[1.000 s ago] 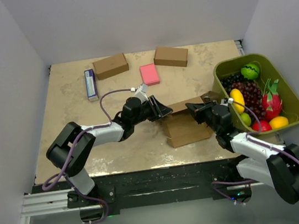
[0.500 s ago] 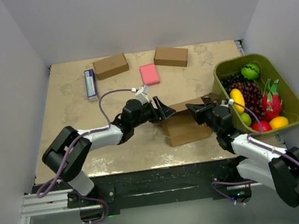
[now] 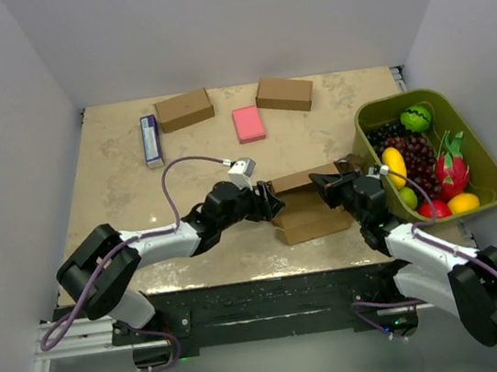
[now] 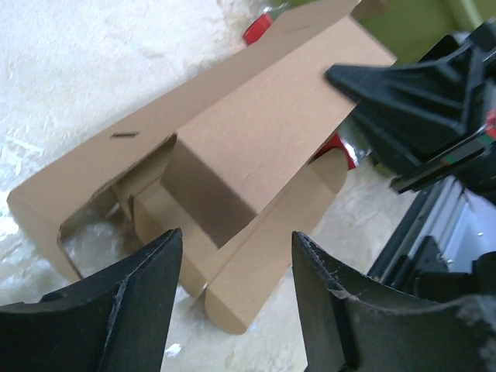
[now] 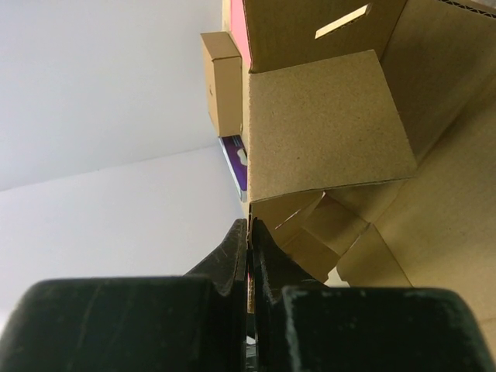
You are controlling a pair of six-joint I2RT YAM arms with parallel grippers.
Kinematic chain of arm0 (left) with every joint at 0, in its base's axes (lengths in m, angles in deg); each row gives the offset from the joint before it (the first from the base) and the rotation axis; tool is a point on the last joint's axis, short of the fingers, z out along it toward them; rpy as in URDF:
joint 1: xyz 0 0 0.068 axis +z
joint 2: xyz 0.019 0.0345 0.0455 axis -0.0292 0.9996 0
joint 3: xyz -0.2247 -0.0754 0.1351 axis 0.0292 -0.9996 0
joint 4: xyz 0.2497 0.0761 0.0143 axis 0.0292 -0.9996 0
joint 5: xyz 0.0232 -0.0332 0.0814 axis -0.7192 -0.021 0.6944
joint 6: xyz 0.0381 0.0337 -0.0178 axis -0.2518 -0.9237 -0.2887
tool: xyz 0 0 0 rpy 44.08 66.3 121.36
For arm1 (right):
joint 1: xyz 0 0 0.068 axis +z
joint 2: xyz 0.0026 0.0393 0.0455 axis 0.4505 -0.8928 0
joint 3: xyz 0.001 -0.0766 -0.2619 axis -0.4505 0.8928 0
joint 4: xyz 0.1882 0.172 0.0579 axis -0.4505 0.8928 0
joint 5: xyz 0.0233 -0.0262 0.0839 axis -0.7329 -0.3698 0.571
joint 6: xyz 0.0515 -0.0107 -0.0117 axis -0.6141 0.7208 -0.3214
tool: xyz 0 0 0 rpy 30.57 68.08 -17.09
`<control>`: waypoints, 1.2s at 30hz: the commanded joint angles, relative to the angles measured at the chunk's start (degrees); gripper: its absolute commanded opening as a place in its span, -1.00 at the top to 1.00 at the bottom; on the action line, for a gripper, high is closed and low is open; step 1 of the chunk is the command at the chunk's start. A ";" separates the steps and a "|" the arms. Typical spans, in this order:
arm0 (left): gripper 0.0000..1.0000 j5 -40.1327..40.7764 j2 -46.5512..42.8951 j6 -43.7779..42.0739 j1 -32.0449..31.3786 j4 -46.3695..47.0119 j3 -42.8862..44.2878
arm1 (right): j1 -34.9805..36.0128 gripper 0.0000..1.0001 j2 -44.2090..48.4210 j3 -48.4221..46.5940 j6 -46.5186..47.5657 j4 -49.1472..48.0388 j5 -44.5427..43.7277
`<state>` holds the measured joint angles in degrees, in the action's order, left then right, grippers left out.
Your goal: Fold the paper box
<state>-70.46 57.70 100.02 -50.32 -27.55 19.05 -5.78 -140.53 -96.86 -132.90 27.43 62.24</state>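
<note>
The paper box (image 3: 307, 205) is a brown cardboard mailer, partly folded, near the table's front centre. In the left wrist view it (image 4: 232, 170) shows its raised lid with a slot and folded side flaps. My left gripper (image 3: 269, 203) is open at the box's left end, and its fingers straddle the near corner (image 4: 232, 310) without touching. My right gripper (image 3: 325, 183) is shut on the front edge of the box's raised lid, which is pinched between the fingers.
Two ready-made brown boxes (image 3: 184, 109) (image 3: 284, 93), a pink pad (image 3: 248, 122) and a purple-and-white carton (image 3: 150, 140) lie at the back. A green bin (image 3: 463, 133) of fruit stands right of the box, close to my right arm.
My left gripper has moved toward the front, from the box's left rear corner to its left end. The right gripper has kept its hold.
</note>
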 commanded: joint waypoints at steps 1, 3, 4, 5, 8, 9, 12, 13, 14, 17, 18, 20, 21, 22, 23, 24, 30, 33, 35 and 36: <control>-0.25 3.94 -2.70 -6.74 -0.84 1.08 -2.50 | -0.69 1.00 1.15 1.19 -1.79 1.53 -3.55; -0.26 5.61 -3.14 -7.97 -0.84 2.75 -4.35 | -0.78 1.00 1.42 1.10 -1.79 1.71 -3.64; -0.25 5.79 -3.49 -8.41 -0.84 2.93 -4.79 | -0.69 1.00 1.51 1.10 -1.79 1.79 -3.55; -0.25 6.31 -3.50 -8.85 -0.84 3.02 -5.23 | -0.78 1.00 1.77 1.10 -1.79 1.88 -3.55; -0.17 8.42 -3.41 -9.64 -0.84 2.67 -5.58 | -0.78 1.00 2.38 1.10 -1.88 2.41 -3.73; -0.13 9.21 -3.24 -9.56 -0.84 2.76 -5.58 | -0.78 1.00 2.39 1.19 -1.79 2.58 -3.73; -0.02 11.32 -1.75 -8.51 -0.84 2.93 -4.88 | -0.78 1.00 2.74 1.19 -1.62 2.94 -3.90; 0.01 11.68 -1.13 -8.15 -0.84 3.02 -4.62 | -0.78 1.00 2.65 1.10 -1.62 2.94 -3.90; 0.03 11.68 -0.43 -7.63 -0.75 3.54 -3.83 | -0.69 1.00 2.65 1.10 -1.53 2.85 -3.90; 0.10 10.63 2.47 -6.49 -0.75 5.47 -2.25 | -0.78 1.00 2.47 1.10 -1.44 2.94 -3.82; 0.14 10.54 3.78 -6.13 -0.75 5.48 -1.72 | -0.78 1.00 2.56 1.19 -1.44 3.11 -3.73; 0.20 10.62 4.93 -5.52 -0.75 5.39 0.04 | -0.78 1.00 2.56 1.37 -1.53 3.03 -3.73; 0.23 10.62 5.90 -5.51 -0.75 5.48 0.57 | -0.78 1.00 2.65 1.28 -1.35 3.11 -3.81; 0.24 10.71 6.34 -5.60 -0.75 5.66 1.53 | -0.78 1.00 2.65 1.28 -1.27 3.20 -3.73; 0.26 10.80 6.78 -5.69 -0.84 5.57 2.06 | -0.69 1.00 2.74 1.19 -1.26 3.20 -3.73; 0.27 10.71 7.74 -5.86 -0.75 5.31 2.67 | -0.78 1.00 2.74 1.19 -1.18 3.38 -3.64; 0.35 10.36 11.09 -6.39 -0.84 4.87 5.23 | -0.78 1.00 2.91 1.02 -0.74 3.73 -3.73; 0.42 10.19 12.41 -6.31 -0.84 4.34 6.28 | -0.69 1.00 2.74 1.02 -0.65 3.55 -3.73; 0.44 9.83 12.76 -6.48 -0.84 4.25 6.64 | -0.78 1.00 2.56 0.93 -0.56 3.55 -3.81; 0.44 9.75 12.50 -6.57 -0.84 4.34 6.64 | -0.78 1.00 2.47 0.84 -0.39 3.47 -3.73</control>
<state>-61.43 69.90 93.87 -50.97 -25.35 23.66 -5.78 -138.48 -96.53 -133.05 29.55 62.41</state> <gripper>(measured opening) 0.286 0.015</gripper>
